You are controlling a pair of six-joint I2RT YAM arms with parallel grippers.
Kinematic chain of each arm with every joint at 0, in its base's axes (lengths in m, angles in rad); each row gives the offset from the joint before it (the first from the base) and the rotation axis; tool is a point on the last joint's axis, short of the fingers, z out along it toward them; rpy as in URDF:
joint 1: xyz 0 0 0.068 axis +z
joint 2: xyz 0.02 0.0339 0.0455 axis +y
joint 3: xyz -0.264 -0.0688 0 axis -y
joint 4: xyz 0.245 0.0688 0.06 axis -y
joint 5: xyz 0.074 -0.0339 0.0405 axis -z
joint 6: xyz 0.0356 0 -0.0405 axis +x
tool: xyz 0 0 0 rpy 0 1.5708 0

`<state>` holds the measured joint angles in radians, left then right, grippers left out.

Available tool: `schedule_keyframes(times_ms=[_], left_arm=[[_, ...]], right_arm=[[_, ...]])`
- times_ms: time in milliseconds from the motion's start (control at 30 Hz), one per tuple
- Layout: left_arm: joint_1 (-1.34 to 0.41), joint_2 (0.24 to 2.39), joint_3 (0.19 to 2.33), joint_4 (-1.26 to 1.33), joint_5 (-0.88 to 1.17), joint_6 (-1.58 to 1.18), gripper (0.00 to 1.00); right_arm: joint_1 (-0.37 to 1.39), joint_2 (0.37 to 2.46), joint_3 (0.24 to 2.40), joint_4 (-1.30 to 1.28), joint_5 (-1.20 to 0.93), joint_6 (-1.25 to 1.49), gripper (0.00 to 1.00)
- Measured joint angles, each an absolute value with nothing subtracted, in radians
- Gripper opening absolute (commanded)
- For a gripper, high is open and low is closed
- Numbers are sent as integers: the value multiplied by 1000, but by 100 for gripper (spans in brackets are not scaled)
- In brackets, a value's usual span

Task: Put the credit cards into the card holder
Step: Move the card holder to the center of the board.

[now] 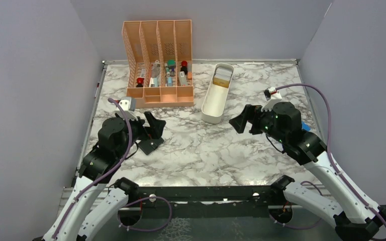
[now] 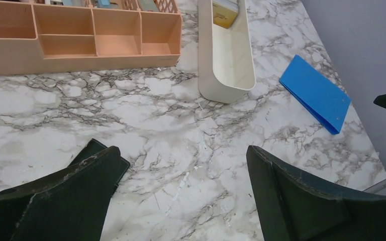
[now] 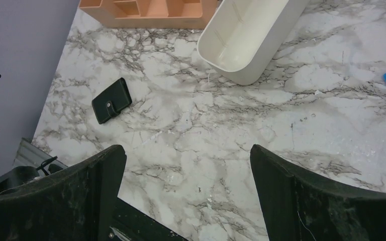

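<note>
Card holder (image 3: 111, 100) closed on counter (image 3: 206, 125), left of frame. Cards (image 2: 224, 10) seemingly stacked in white tray (image 2: 226, 91), top centre. Left pincer (image 2: 183, 155), right pincer (image 3: 186, 153) apart, empty. Nothing loaded yet; whole job remains.

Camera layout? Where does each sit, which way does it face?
Top: high behind left arm and right arm, looking down on table; both show.
Left wrist: faces forward-right at organizer, tray, blue folder; left gripper at bottom.
Right wrist: faces forward-left at card holder, tray; right gripper at bottom.
Shared: tray, in all three.
</note>
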<state>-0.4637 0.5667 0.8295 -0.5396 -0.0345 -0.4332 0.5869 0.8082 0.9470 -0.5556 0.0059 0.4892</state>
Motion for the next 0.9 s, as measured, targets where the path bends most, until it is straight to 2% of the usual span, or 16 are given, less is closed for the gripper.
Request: schedule_keyframes(times_ms=[467, 700, 900], left_arm=[[-464, 648, 812, -542, -63, -449, 99], [-464, 768, 770, -542, -203, -594, 99], [-464, 873, 674, -542, -358, -794, 90]], right_arm=[[587, 804, 947, -556, 6, 489, 99], [587, 803, 947, -556, -3, 488, 100], [587, 798, 947, -556, -4, 479, 99]])
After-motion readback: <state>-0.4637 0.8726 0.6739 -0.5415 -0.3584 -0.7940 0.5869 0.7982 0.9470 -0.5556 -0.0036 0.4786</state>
